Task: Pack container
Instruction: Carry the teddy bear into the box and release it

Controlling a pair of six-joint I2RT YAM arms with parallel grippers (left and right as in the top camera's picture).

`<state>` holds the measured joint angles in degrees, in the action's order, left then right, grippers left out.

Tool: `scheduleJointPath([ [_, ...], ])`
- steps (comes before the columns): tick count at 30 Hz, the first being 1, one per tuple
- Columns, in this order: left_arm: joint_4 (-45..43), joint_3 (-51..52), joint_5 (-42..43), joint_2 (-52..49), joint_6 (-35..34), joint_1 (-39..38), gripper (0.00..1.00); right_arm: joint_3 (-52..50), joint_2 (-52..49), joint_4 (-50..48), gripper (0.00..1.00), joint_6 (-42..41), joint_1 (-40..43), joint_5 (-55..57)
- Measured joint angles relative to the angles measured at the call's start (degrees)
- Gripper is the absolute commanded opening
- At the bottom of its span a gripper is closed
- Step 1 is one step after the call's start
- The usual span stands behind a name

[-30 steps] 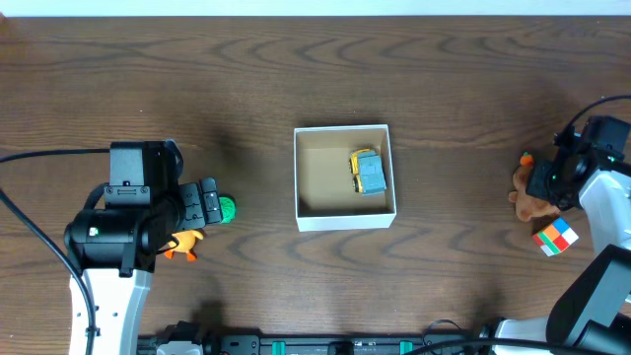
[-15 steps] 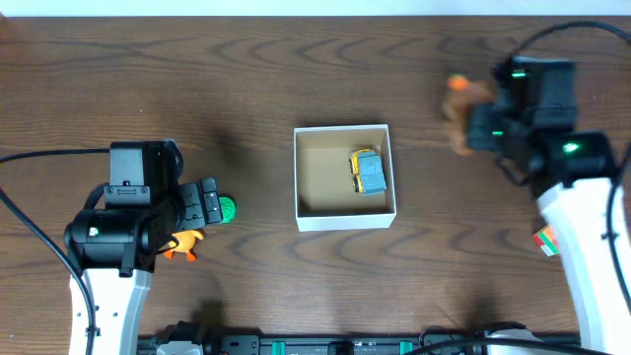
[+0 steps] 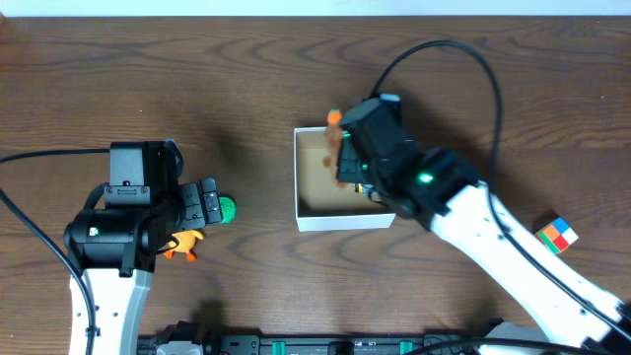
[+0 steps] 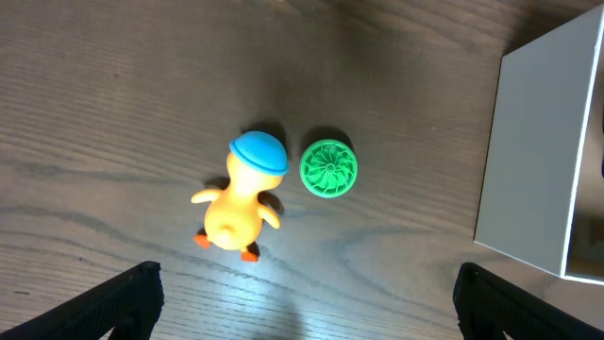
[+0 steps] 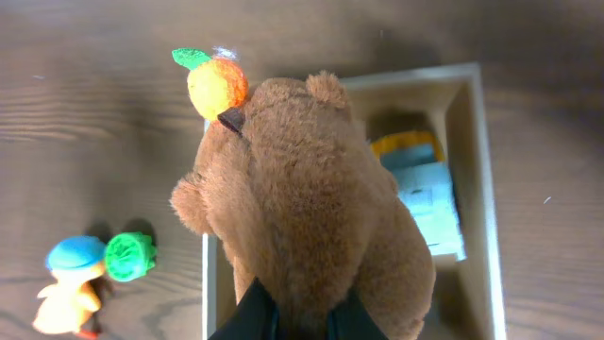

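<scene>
The container (image 3: 345, 219), a white-walled box with a tan inside, sits mid-table; its rim (image 5: 477, 189) also shows in the right wrist view. My right gripper (image 5: 300, 316) is shut on a brown plush bear (image 5: 302, 189) with an orange fruit (image 5: 217, 85) on its head, hanging over the container's left half. In the overhead view the right gripper (image 3: 347, 158) is above the box. A blue and yellow toy car (image 5: 420, 184) lies inside. My left gripper (image 4: 307, 302) stands open over bare table, near a yellow duck (image 4: 241, 203) and a green disc (image 4: 328, 167).
A multicoloured cube (image 3: 556, 237) lies at the right of the table. The duck (image 3: 182, 245) and green disc (image 3: 227, 209) sit left of the container beside the left gripper (image 3: 209, 204). The container's white outer wall (image 4: 533, 161) fills the right of the left wrist view.
My right arm has swung from the table's right side leftward to above the container, carrying the plush bear. The left arm has not moved.
</scene>
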<state>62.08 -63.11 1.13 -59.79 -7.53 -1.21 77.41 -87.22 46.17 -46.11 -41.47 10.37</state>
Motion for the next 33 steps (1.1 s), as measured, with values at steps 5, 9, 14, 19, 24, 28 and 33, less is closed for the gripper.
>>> scheduleJointPath([
  [5,0.04,0.02,0.02,0.00,0.00,0.00,0.98,0.00,-6.67,-1.42,0.01,-4.90,-0.20,0.11],
  [9,0.02,0.02,0.00,0.00,0.00,0.00,0.98,0.00,-10.71,-4.61,0.01,-6.34,-0.17,-0.66],
  [14,0.02,0.00,0.02,0.00,0.00,0.00,0.98,0.00,-13.64,-6.01,0.01,-7.67,-0.17,-1.62],
  [19,0.09,0.00,0.00,0.00,0.00,0.00,0.98,0.00,-16.28,-6.51,0.01,-9.88,0.15,-1.92],
  [24,0.48,0.02,0.00,0.00,0.00,0.00,0.98,0.00,-17.92,-7.19,0.29,-11.21,0.57,-2.05],
  [28,0.50,0.00,0.02,0.00,0.00,0.00,0.98,0.00,-18.03,-8.70,0.52,-11.69,0.68,-2.51],
  [33,0.52,0.02,0.02,0.00,0.00,0.00,0.98,0.00,-18.03,-9.62,0.58,-11.80,0.68,-2.45],
])
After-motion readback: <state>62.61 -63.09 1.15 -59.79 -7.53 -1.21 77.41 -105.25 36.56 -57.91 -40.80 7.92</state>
